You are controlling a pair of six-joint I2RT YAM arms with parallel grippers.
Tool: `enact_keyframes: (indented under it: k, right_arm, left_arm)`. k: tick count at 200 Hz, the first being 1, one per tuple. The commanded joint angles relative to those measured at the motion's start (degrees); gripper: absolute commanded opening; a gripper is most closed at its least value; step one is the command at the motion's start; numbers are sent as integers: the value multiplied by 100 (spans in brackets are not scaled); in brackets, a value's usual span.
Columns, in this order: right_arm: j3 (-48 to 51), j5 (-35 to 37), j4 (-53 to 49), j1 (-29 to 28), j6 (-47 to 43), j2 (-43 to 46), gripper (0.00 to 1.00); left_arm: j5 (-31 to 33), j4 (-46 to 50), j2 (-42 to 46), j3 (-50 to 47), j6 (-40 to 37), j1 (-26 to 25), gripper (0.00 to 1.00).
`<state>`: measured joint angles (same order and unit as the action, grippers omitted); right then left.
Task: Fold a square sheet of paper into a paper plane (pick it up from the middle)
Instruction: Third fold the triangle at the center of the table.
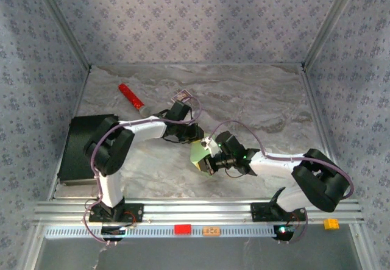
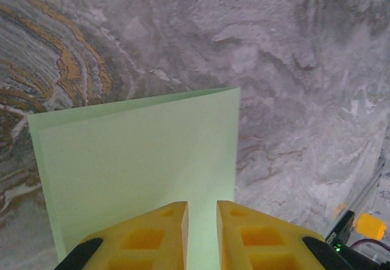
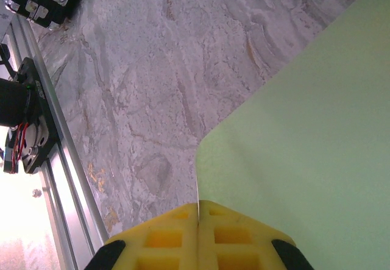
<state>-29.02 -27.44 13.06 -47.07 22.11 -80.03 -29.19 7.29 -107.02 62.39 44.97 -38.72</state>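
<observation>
Right gripper pinches the square sheet of paper — left gripper ajar.

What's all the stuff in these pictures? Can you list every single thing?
paper: one, pale green, looks folded, between the two grippers over the middle of the table
tube: one, red, lying on the table at the far left
little box: one, purple and white, on the table just beyond the left arm
black block: one, black, at the table's left edge
yellow block: one, yellow, on the near rail at the right
table: one, grey marble pattern, under everything
left gripper: one, yellow fingers a little apart, at the paper's edge
right gripper: one, yellow fingers shut on the paper's edge
</observation>
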Motion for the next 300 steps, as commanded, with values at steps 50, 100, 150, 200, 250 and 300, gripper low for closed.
enact_keyframes:
  k: [50, 100, 150, 200, 250, 300]
  right_arm:
    - [78, 135, -61, 82, 39, -83, 0]
    - [-50, 656, -421, 219, 99, -124, 0]
    - [-172, 998, -696, 388, 79, -143, 0]
    - [-258, 1250, -814, 451, 117, -225, 0]
    - [-331, 1356, -1004, 444, 126, -277, 0]
    - [-328, 1469, -1179, 452, 153, -269, 0]
  left_arm:
    - [-30, 9, -580, 98, -46, -22, 15]
    - [103, 0, -592, -31, 11, -18, 14]
    - [144, -35, -539, -36, 57, -15, 14]
    - [124, -104, -517, -81, 106, -17, 13]
    - [124, -182, -513, -131, 161, -22, 14]
    - [133, -193, -502, -146, 179, -21, 13]
